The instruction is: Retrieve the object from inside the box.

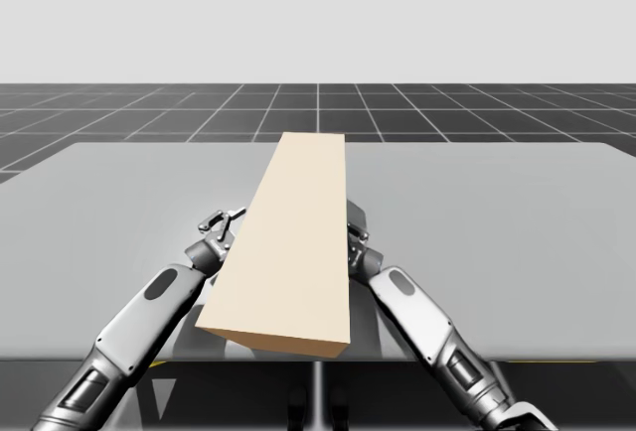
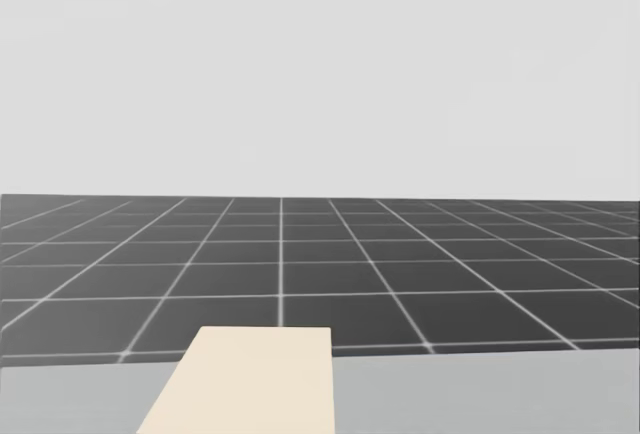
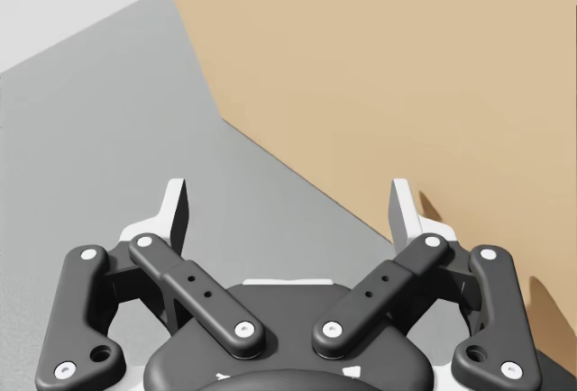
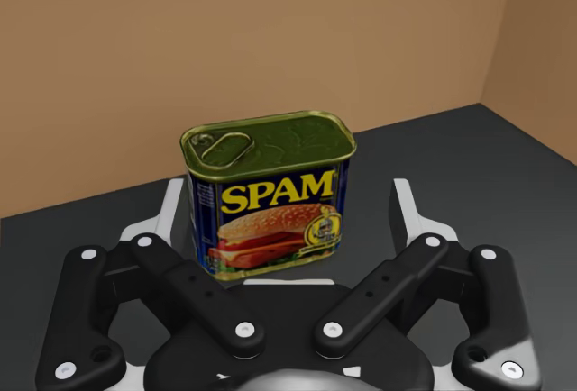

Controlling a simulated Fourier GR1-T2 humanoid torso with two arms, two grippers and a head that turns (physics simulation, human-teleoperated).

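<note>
A long tan box [image 1: 293,242] lies along the middle of the grey table [image 1: 497,213]. Its far end reaches into the head view as a pale box [image 2: 250,384]. In the right wrist view a blue rectangular can [image 4: 270,193] with a gold-green lid stands upright on a dark floor, tan box walls [image 4: 135,67] behind it. My right gripper [image 4: 288,206] is open, the can between its fingers with a gap on one side. My left gripper [image 3: 288,206] is open and holds nothing, one finger close to the box's outer wall [image 3: 379,76].
In the high view my left gripper [image 1: 221,222] sits at the box's left flank and my right gripper [image 1: 353,237] at its right flank, partly hidden by the box. Bare table [image 3: 108,139] spreads to both sides. A dark gridded floor [image 2: 300,264] lies beyond.
</note>
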